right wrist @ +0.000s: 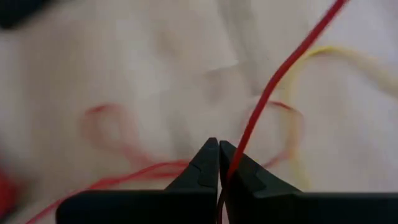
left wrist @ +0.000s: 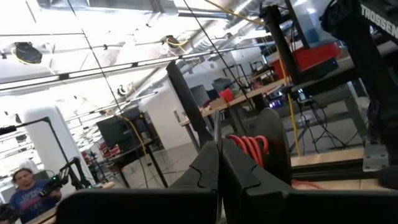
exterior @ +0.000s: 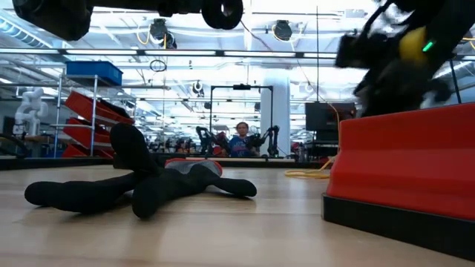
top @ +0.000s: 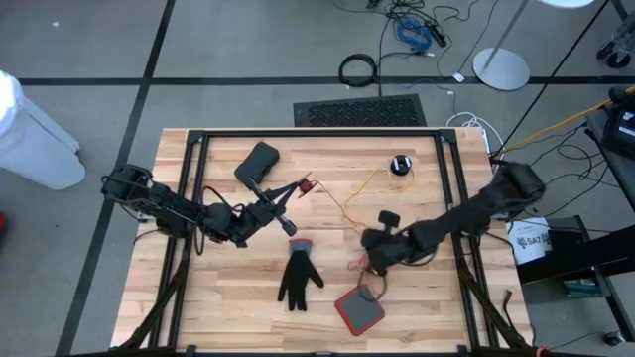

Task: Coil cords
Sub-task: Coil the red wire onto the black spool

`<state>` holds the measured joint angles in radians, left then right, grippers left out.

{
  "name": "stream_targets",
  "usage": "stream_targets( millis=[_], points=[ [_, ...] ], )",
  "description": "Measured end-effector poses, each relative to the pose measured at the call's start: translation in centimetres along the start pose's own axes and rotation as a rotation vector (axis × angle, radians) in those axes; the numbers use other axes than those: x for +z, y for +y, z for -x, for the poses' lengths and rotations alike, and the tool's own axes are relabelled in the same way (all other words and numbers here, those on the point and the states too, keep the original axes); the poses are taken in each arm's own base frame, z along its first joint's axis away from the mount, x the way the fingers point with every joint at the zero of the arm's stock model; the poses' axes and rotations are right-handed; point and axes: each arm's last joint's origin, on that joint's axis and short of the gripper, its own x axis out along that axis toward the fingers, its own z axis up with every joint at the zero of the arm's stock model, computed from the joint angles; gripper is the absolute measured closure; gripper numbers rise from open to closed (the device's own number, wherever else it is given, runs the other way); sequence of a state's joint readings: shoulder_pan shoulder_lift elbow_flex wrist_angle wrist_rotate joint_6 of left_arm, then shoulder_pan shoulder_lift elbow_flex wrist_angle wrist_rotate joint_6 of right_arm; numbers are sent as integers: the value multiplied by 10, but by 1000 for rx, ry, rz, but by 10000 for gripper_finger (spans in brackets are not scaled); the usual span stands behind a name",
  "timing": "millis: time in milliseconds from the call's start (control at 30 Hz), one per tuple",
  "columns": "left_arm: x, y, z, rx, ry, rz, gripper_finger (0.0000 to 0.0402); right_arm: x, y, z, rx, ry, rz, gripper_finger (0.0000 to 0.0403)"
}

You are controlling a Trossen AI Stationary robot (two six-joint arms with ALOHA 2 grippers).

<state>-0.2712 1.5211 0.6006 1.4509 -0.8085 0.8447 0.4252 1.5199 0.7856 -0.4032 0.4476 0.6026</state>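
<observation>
Two cords (top: 357, 193), one puck (top: 400, 165); two grippers (top: 289, 222) (top: 369, 260) pinched shut.

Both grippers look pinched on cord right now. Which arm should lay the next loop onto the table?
Probably the right. The right gripper is shut on the red cord just above the table, beside loops already lying there. The left gripper is shut too, but raised and tilted, better suited to holding tension.

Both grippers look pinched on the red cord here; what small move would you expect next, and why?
Probably the right gripper, shut on a strand of the red cord, draws it round toward the loops already lying on the table. The left gripper, shut on the cord's other end and lifted, seems to anchor it, and the yellow cord toward the black puck lies uncoiled.
</observation>
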Motion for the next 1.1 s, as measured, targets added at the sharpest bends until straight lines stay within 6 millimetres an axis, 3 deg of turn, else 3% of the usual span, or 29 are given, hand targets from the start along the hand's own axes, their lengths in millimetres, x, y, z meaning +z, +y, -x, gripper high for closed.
stream_targets(
  millis=[167,333,733,967,1100],
  points=[
    [0,0,-1,-15,-19,44,402,-8,18,32,250,43,-43,403],
    [-1,1,-3,-38,-45,125,402,-20,32,48,353,95,-97,403],
    [-2,1,-5,-85,-82,241,402,-54,48,56,282,208,-90,393],
    [-3,-1,-5,-101,-66,230,402,-76,41,63,225,507,-160,365],
    [-4,-2,-5,-109,-58,219,402,-82,45,69,241,554,-172,362]
  ],
)
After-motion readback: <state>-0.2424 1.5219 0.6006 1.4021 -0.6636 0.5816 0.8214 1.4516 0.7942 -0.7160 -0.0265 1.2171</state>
